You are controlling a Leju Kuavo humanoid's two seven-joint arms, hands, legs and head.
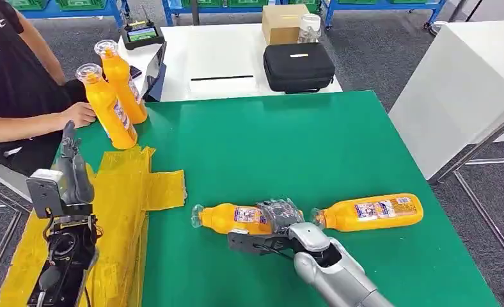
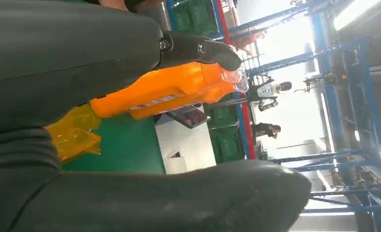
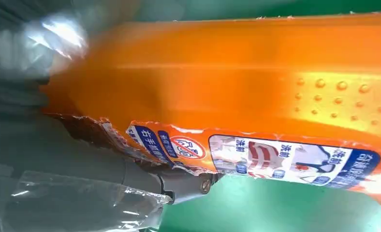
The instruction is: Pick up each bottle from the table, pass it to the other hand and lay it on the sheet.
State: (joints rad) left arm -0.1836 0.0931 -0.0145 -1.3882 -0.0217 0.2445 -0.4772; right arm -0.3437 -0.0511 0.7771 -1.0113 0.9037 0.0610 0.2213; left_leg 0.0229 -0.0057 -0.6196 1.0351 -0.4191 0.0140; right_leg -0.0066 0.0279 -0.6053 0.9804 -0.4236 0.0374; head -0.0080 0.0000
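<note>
Two orange bottles lie on the green table [image 1: 288,147] near its front. My right hand [image 1: 276,220] grips the left one [image 1: 231,217], fingers over its labelled body and thumb on the near side; that bottle [image 3: 256,82] still rests on the table [image 3: 275,208] beside my right hand [image 3: 58,154]. The other lying bottle [image 1: 372,212] is just to its right, untouched. My left hand [image 1: 72,171] is raised over the yellow sheet [image 1: 125,192], fingers apart and holding nothing. My left hand [image 2: 82,63] looks toward two upright orange bottles [image 2: 169,89].
Two upright orange bottles [image 1: 112,109] stand at the table's far left corner, and a person's hand [image 1: 78,114] touches one. A black case [image 1: 299,66], a cardboard box [image 1: 284,23] and a tablet [image 1: 154,80] sit on the white table behind. A white cabinet [image 1: 467,83] stands at right.
</note>
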